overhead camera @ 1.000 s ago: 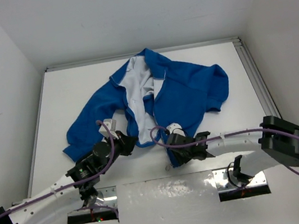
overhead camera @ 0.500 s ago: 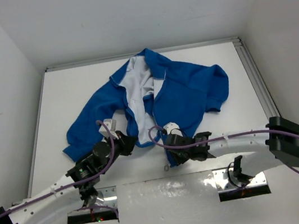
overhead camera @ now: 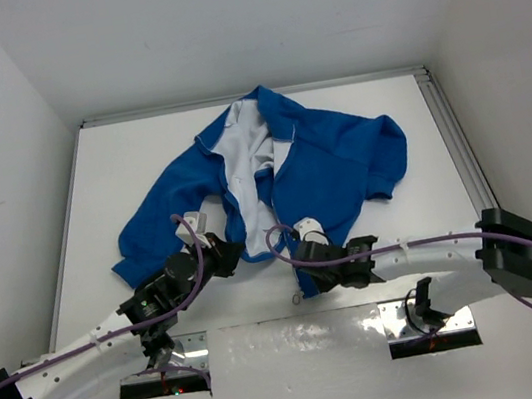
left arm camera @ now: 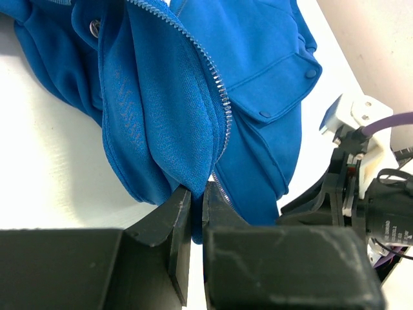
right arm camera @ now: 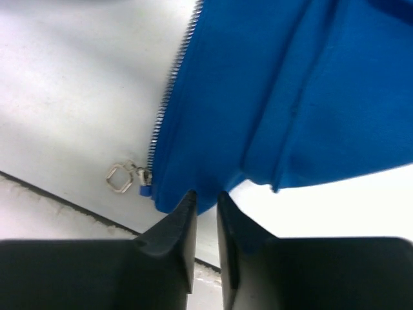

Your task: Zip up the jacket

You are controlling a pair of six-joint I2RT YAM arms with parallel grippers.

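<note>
jacket (overhead camera: 326,165) is lying open and rumpled across the middle of the white worktop (overhead camera: 109,164), collar toward the far wall, white lining (overhead camera: 238,153) showing between the two front panels. nothing else is loose on the worktop; the white enclosure walls box it in on three sides. both arms reach in low from the near edge and meet at the jacket's bottom hem, so they cover part of it in the top view.

the left wrist view shows one row of zipper teeth (left arm camera: 208,71) running down the edge of a folded-over panel, a couple of snap buttons (left arm camera: 311,73) on the fabric, and the right arm's wrist with its purple cable (left arm camera: 387,123) crowding in just beside it on the right.

left fingers (left arm camera: 174,219) are nearly together, just a thin slit, with the bottom of that folded panel pinched between the tips right next to the zipper.

right fingers (right arm camera: 174,232) are also almost closed, but empty, just above the very bottom corner of the other panel's hem. the zipper slider with its small metal pull ring (right arm camera: 119,177) lies on the worktop just to the side of those fingers, at the foot of that panel's zipper row (right arm camera: 173,84). the two zipper halves are apart, not joined.
</note>
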